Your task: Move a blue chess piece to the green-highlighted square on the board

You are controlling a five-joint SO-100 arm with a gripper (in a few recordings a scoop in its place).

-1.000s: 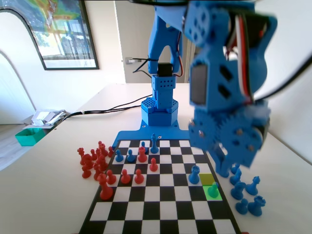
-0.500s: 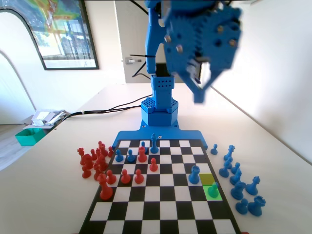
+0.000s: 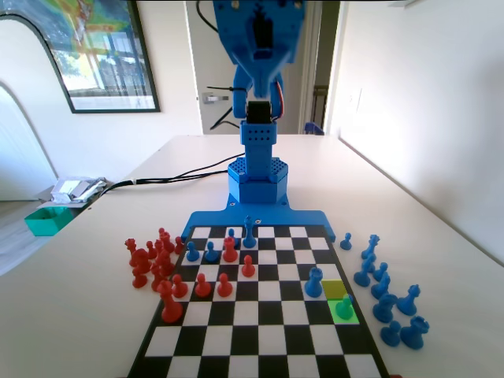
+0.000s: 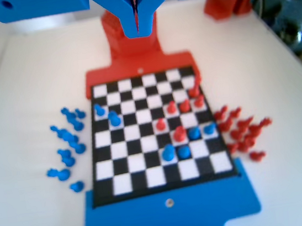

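Red chess pieces (image 3: 150,264) beside the board, teal tray (image 3: 47,220), framed picture (image 3: 94,47)

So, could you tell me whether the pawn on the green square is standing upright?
Upright: in the fixed view the blue chess piece stands on its base on the green-highlighted square.

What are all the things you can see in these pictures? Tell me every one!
Board: one, black and white chequered, blue edge at the arm's end, on the table.
Green-highlighted square: one, lime green, right side of the board in the fixed view.
Blue chess piece: one, tinted green, standing on that square.
Yellow square: one, just behind the green one.
Other blue pieces: several on the board, a cluster on the table at right.
Red pieces: several on the board, a cluster on the table at left.
Table: one, white.
Framed picture: one, on the wall at left.
Gripper: one, blue, raised high above the board, shut, holding nothing.
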